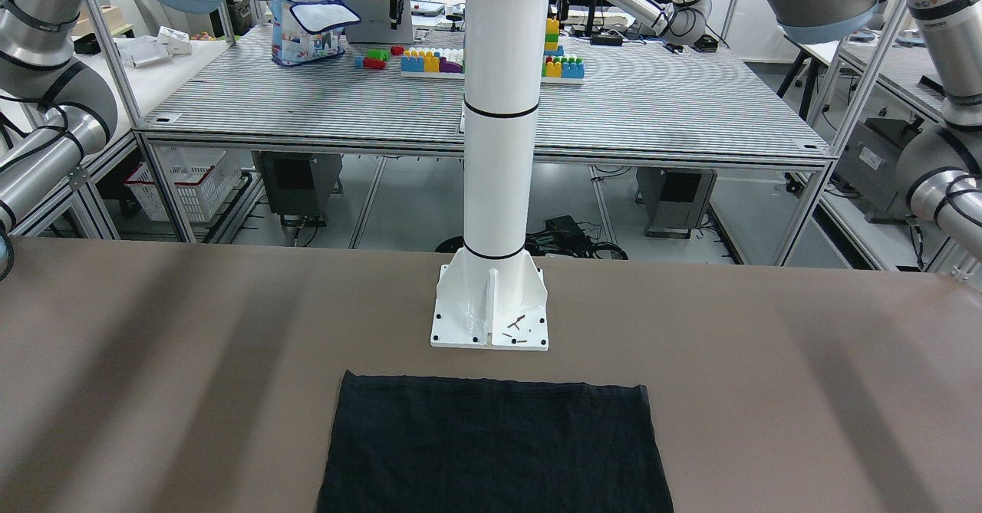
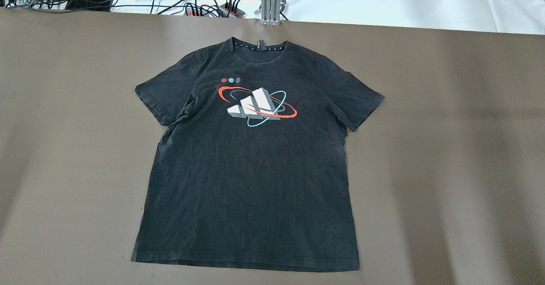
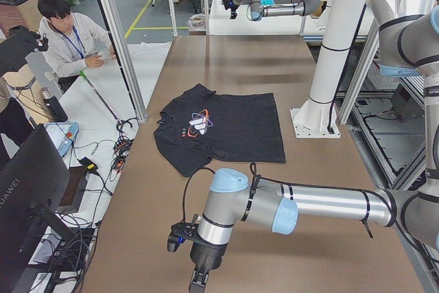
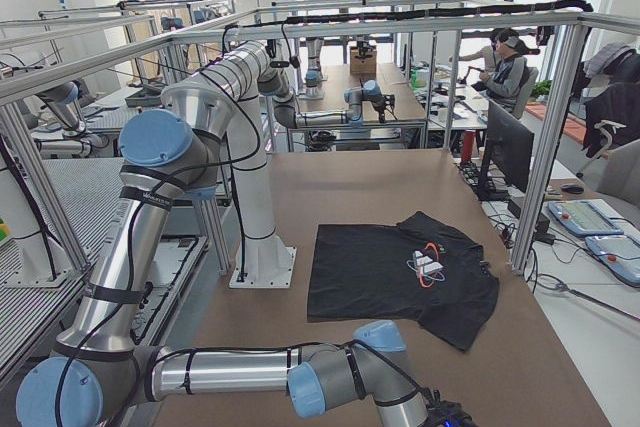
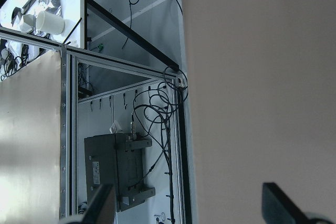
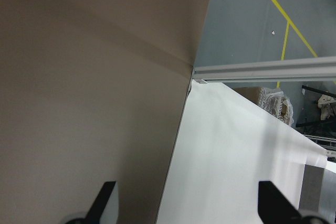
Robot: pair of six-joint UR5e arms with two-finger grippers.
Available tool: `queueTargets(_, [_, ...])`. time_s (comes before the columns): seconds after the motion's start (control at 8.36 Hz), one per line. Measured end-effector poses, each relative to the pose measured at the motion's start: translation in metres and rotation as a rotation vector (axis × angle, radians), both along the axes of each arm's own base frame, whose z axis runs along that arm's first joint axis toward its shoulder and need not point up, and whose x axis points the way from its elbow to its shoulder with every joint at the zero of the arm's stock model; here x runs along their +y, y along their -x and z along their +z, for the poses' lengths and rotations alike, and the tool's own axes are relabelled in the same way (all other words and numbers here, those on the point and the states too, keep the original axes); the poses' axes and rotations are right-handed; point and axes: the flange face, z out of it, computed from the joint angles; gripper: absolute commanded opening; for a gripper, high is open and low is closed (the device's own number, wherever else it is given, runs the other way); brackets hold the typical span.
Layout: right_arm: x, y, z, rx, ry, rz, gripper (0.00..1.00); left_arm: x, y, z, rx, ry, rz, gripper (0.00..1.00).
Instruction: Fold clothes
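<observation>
The clothes are one black T-shirt [image 2: 247, 170] with a red, white and teal print on the chest. It lies flat and spread out on the brown table [image 2: 447, 148], collar at the far edge, hem toward the robot; its hem part [image 1: 495, 444] shows below the pole base. My left gripper [image 5: 189, 205] is open with nothing between its fingers. It hangs over the table's left end [image 3: 199, 280], well clear of the shirt [image 3: 219, 128]. My right gripper [image 6: 189, 203] is open and empty too, over the table's right end, away from the shirt [image 4: 400, 272].
A white pole on a bolted base [image 1: 491, 314] stands at the robot side, just behind the hem. Cables and power strips [image 2: 204, 8] lie beyond the far edge. A seated person [image 3: 68, 39] and a monitor [image 3: 27, 197] are beside the table.
</observation>
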Motion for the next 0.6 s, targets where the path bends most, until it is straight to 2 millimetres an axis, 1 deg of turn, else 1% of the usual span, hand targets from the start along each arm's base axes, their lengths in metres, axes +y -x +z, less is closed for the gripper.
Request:
queueTargets(0.12, [-0.005,0.001,-0.012,-0.004,-0.022,0.001,0.94,0.000,-0.001,-0.005,0.006,-0.013,0.002,1.00])
queueTargets(0.24, [-0.008,0.001,-0.020,-0.007,-0.034,0.002,0.94,-0.001,-0.001,-0.010,0.010,-0.023,0.004,1.00])
queueTargets(0.36, [-0.010,0.001,-0.023,-0.010,-0.038,0.004,0.94,-0.004,-0.003,-0.014,0.014,-0.037,0.009,1.00])
queueTargets(0.6, [-0.009,0.001,-0.024,-0.013,-0.042,0.009,0.94,-0.021,-0.011,-0.033,0.025,-0.084,0.022,1.00])
